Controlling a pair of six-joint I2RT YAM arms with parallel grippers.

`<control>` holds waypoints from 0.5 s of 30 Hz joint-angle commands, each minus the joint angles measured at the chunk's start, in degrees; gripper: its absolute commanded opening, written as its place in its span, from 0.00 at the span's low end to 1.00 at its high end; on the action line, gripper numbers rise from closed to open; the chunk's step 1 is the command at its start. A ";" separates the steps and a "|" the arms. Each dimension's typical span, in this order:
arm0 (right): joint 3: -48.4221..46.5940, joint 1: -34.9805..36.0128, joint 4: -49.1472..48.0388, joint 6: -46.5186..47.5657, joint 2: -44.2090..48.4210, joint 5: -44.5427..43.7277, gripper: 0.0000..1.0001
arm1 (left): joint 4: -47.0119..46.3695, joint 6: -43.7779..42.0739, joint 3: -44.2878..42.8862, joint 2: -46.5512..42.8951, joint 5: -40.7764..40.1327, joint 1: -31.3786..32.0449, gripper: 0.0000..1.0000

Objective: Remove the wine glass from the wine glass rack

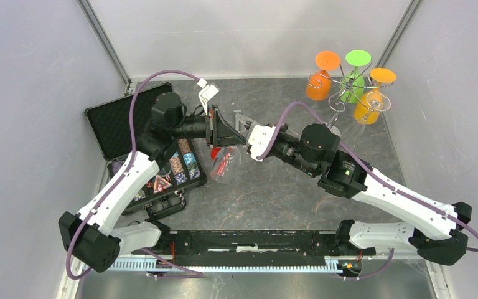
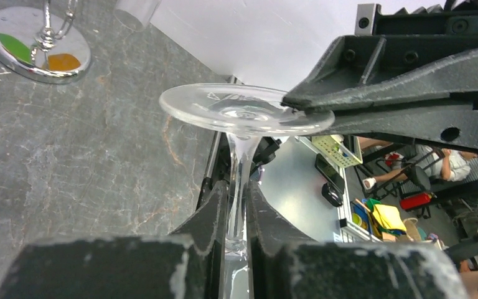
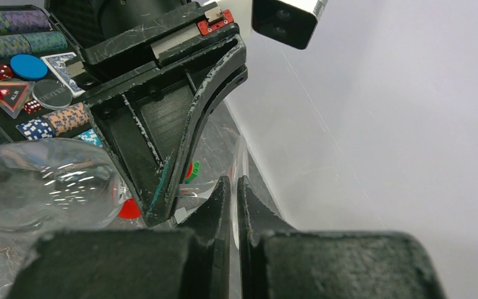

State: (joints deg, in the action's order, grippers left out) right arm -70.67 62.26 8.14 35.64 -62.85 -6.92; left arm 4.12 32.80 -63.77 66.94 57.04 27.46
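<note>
Wine glass [image 2: 246, 112]: clear, off and well left of wine glass rack [image 2: 12, 65]. Left claw [image 2: 238, 190] clamps stem; right claw [image 3: 234, 184] apparently pinches foot. Step: handover. Next: one claw releases, glass stood upright on bench [image 2: 99, 156].

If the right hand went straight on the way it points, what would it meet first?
Most likely the left hand: it sits right ahead, clamped on the stem of the glass, whose foot rim the right hand pinches. Depth is hard to judge.
</note>
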 commanded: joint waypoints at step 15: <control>-1.97 0.41 -3.57 -17.18 0.24 -10.60 0.79 | 0.87 -1.37 -3.12 -3.96 -17.61 0.31 0.02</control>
State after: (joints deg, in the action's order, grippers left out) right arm -70.72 62.39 6.94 28.25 -63.79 -9.69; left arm 4.58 32.14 -63.79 65.32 51.11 27.64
